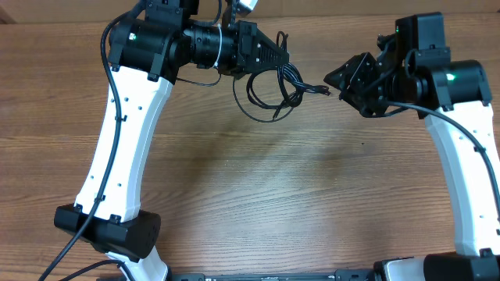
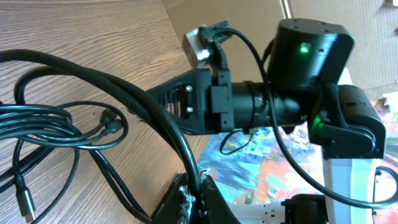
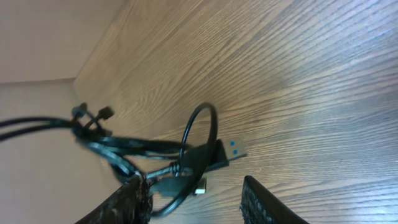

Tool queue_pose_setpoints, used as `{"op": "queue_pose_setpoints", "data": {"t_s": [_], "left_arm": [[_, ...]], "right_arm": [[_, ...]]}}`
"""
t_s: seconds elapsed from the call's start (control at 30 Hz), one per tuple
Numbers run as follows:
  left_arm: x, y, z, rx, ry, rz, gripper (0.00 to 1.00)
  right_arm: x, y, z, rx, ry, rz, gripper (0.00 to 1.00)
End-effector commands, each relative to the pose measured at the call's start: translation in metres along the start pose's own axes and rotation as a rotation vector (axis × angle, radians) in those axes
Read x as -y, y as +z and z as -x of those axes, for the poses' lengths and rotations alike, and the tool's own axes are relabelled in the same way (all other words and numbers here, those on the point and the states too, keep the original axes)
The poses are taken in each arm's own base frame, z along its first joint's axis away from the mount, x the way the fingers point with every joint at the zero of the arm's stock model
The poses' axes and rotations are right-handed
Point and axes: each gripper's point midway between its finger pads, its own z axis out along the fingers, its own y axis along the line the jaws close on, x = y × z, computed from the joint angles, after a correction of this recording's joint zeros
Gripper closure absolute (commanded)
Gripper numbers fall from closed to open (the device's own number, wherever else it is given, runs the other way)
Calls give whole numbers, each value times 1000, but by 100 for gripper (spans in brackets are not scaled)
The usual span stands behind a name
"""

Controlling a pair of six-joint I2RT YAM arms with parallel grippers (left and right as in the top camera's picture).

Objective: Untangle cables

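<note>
A tangle of thin black cables (image 1: 273, 90) hangs in loops above the far middle of the table. My left gripper (image 1: 283, 58) is shut on one strand of the cables (image 2: 186, 146), which runs between its fingers (image 2: 200, 198). Loops and a silvery plug (image 2: 26, 205) show in the left wrist view. My right gripper (image 1: 334, 80) is open just right of the bundle. In the right wrist view its fingers (image 3: 196, 199) flank the cable ends (image 3: 186, 162), with a blue-tipped plug (image 3: 233, 149) between them.
The wooden table (image 1: 258, 187) spreads below both arms. The left arm's white link (image 1: 129, 148) stands at the left, the right arm's (image 1: 469, 172) at the right. The table's far edge (image 3: 93, 62) shows in the right wrist view.
</note>
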Motion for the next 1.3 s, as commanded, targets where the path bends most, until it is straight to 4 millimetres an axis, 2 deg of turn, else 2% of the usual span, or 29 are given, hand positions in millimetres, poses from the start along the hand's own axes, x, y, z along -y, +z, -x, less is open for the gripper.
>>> {"op": "queue_pose_setpoints", "data": {"t_s": [0.0,0.47,0.73,0.8,0.87,1.1,1.17,1.27], "left_arm": [[20,-7,-2,18,50,-16,96],[20,-7,-2,18,50,-16,96],[20,-7,-2,18,51,-16,96],[20,-7,-2,18,50,-16,96],[20,-7,-2,18,50,-16,96],[20,-7,-2,18,44,-16,96],[19,-7,-2,19,44,-13,96],[9,-8,1,39,31,46,96]], "right_arm": [[0,1,3,9,28,-5,53],[-5,3,8,28,12,16,53],[-4,24,5,-18,12,-8,54],[-3,31,3,-32,11,-17,63],[-3,34,2,-39,9,-20,96],[-9,28,-1,-42,1,4,96],[-15,18,-1,-31,-13,32,96],[-32,-8,3,29,-72,86,96]]}}
